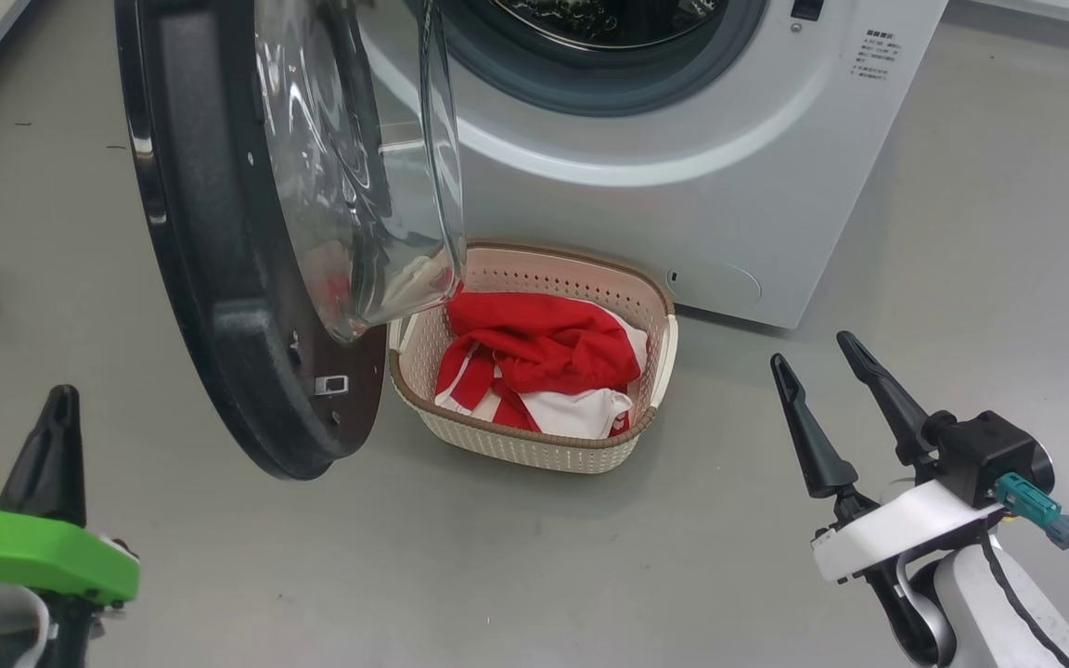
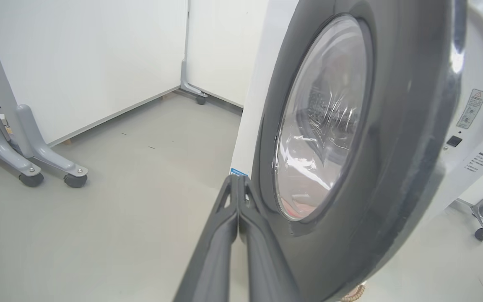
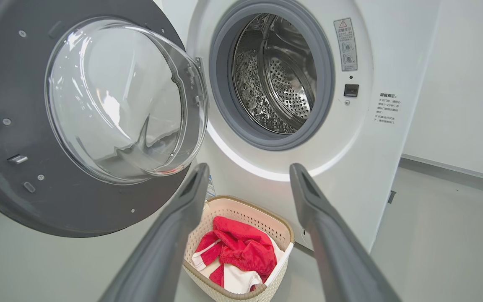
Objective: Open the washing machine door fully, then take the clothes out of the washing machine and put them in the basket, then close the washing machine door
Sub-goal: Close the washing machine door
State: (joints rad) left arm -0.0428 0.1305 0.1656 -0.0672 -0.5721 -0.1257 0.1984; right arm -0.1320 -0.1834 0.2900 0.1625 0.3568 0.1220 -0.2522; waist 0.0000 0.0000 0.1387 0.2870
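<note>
My left pincer [image 2: 238, 181]: fingers pressed together on nothing, tips a clear gap to the left of the outer face of the large round washing machine door with a glossy black rim and clear glass bowl [image 1: 219, 306]. They are about to open, and do not touch it.
My right pincer [image 1: 813, 351]: fingers wide apart and empty, well above the grey floor [image 1: 497, 575], clear of the door's swing.
Door: swung out, its bowl overhanging the basket's left end.
Cream perforated plastic basket with a brown woven-look rim [image 1: 534, 455]: on the floor, close before the machine's front and below its mouth, for a short drop.
Red and white fabric clothes [image 1: 544, 353]: heaped inside the basket.
Big white front-loading washing machine [image 1: 683, 213]: its steel drum [image 3: 279, 84] looks empty.
Hidden: the drum's near floor lies behind the grey ring, and the head view cuts off the machine's top.
</note>
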